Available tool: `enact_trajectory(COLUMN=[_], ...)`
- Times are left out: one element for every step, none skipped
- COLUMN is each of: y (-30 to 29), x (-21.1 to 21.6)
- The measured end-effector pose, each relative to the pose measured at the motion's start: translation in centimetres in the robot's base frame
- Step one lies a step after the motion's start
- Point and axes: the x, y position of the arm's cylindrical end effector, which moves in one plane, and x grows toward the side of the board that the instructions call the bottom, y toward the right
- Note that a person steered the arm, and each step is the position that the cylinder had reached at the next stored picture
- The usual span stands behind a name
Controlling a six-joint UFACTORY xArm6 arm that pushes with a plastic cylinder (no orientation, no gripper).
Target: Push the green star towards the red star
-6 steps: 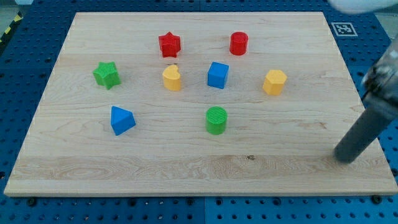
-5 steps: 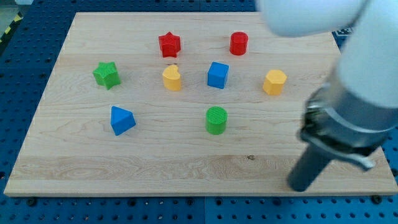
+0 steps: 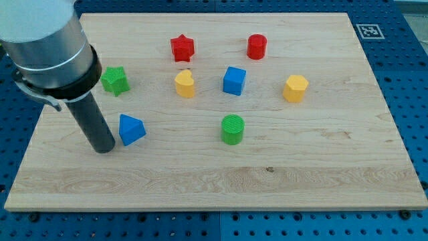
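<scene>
1. Near the view's left edge of the board (image 3: 374, 174), the green star (image 3: 114, 80) is seen, partly hidden on its left by the arm's grey housing. The red star (image 3: 181, 47) lies well apart from it, up and to the view's right.
2. The green star is judged light, rigid plastic that should slide easily on smooth wood. Its points may make it spin if struck off-centre, so it is best pushed on its lower-left side, in line with the red star.
3. The dark rod points straight down, with my tip (image 3: 104, 150) resting on the board below the green star and just beside the blue triangle (image 3: 131, 129), on that block's left.
4. No gripper is fitted, so nothing is clamped or held; the rod ends plainly.
5. A yellow block (image 3: 185, 84) sits below the red star and could be clipped if the push runs too low.
</scene>
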Motion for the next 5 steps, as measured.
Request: enact_trajectory(y=[-1.4,-1.8,-1.8,-1.9,-1.9], x=[-1.2,-5.3,-6.3,-8.6,-11.0])
